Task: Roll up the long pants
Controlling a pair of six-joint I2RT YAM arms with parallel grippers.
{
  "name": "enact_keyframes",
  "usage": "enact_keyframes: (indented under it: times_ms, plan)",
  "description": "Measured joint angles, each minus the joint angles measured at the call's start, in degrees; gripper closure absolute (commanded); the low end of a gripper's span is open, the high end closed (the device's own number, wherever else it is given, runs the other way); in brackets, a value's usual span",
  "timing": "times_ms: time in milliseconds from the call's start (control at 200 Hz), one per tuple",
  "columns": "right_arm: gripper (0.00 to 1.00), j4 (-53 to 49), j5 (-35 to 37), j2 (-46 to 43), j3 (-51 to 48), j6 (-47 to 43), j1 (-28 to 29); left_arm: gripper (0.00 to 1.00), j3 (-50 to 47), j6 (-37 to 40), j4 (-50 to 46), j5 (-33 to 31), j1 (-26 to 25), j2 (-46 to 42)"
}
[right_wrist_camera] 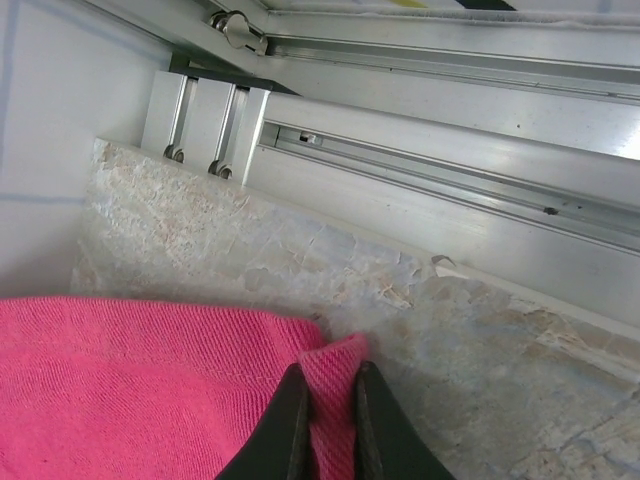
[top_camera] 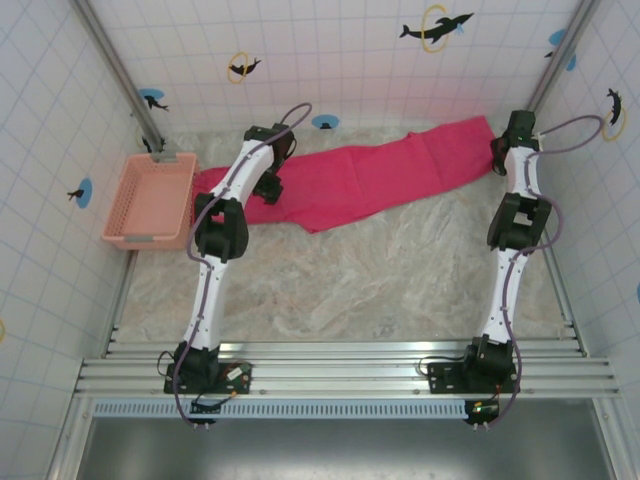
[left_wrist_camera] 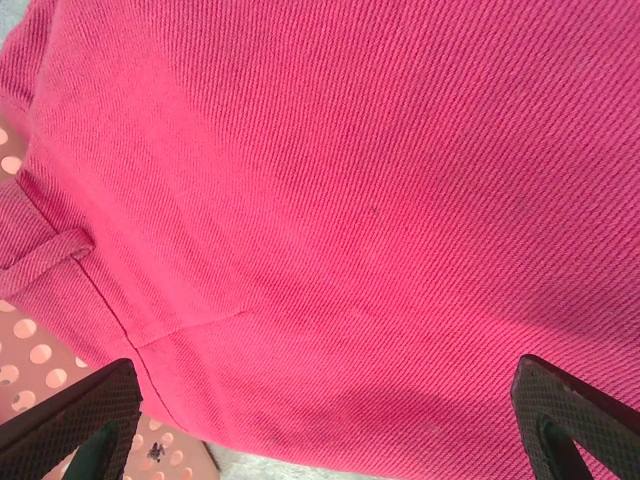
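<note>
Grab phase, I'd say: the long pants [top_camera: 370, 180] lie flat along the table's [top_camera: 380, 290] far edge, waist by the basket [top_camera: 150, 200], cuffs at the far-right corner. R gripper [right_wrist_camera: 329, 385] pinches a cuff corner, jaws narrow on cloth. L gripper [left_wrist_camera: 325, 410] hovers wide over the waist end. Next: lift the cuff & fold it twd the waist to start the roll.

Waist end of the long pants [top_camera: 380, 175] under left arm [top_camera: 238, 176]

Magenta long pants [top_camera: 380, 175] span far table [top_camera: 380, 290], L arm [top_camera: 225, 215] & R arm [top_camera: 515, 215] over ends, basket [top_camera: 150, 200] at left.
</note>
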Motion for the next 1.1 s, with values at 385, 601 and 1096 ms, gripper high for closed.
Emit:
enact_keyframes:
  times_ms: [385, 601, 1096]
  plan:
    - [1.00, -2.2, 2.3, -9.4, -13.0, -6.2, -0.2, 0.02, 5.2, -1.4, 5.7, 6.5, -0.7, 0.2]
    - [1.00, -1.7, 3.1, -27.1, -34.4, -10.5, -1.4, 0.03, 5.3, -6.5, 14.3, 15.2, -2.7, 0.2]
    - [1.00, 2.3, 2.4, -46.0, -56.3, -21.6, -9.5, 0.02, 10.3, -16.2, 26.1, 27.0, -15.2, 6.5]
